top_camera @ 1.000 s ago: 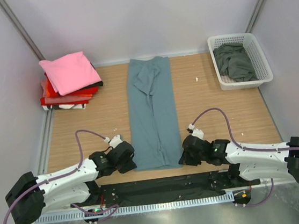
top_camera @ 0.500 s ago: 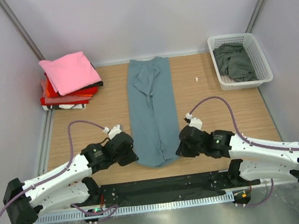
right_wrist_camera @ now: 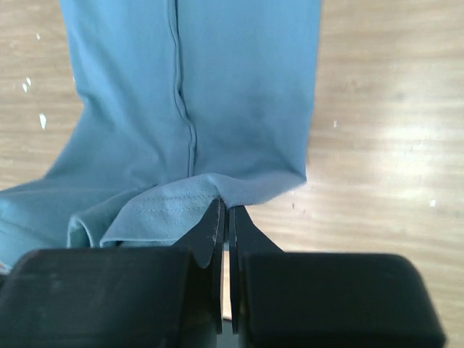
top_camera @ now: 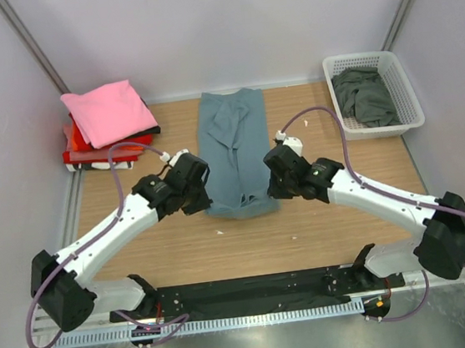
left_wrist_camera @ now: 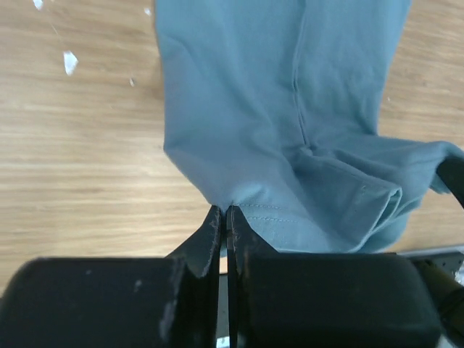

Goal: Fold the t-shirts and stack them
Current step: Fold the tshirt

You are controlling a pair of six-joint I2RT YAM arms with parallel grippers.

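**Both claws pinch the near hem of the blue shirt**

The wooden counter [top_camera: 330, 222] carries everything. The blue shirt [top_camera: 232, 132] is the largest thing on it. It is a long narrow strip running away from the two claws toward the far wall, with its near end held up between them. Far out to the outer side of the left claw [left_wrist_camera: 225, 217], back in the corner, a pink shirt [top_camera: 108, 111] tops a stack of folded ones, with red and black edges showing beneath. Beyond the right claw [right_wrist_camera: 225, 210], and also to its outer side, stands a white basket [top_camera: 335, 103] with a grey-green shirt [top_camera: 365, 96] bunched inside.

Each claw is closed to a hairline, with one corner of the blue shirt's near hem nipped at its tips. The left claw has the left corner and the right claw the right.

The cloth looks thin, light and limp, and it sags wherever nothing holds it. The two hem corners seem the right places to hold, kept level and fairly taut so the fold lands square.

The overhead view shows both arms and the strip's full length, but not the grip itself. Only the wrist views show that. The left one shows the hem curling into a loose roll toward the other claw. The right one shows the stitched hem turned up and a seam running straight away from the tips.
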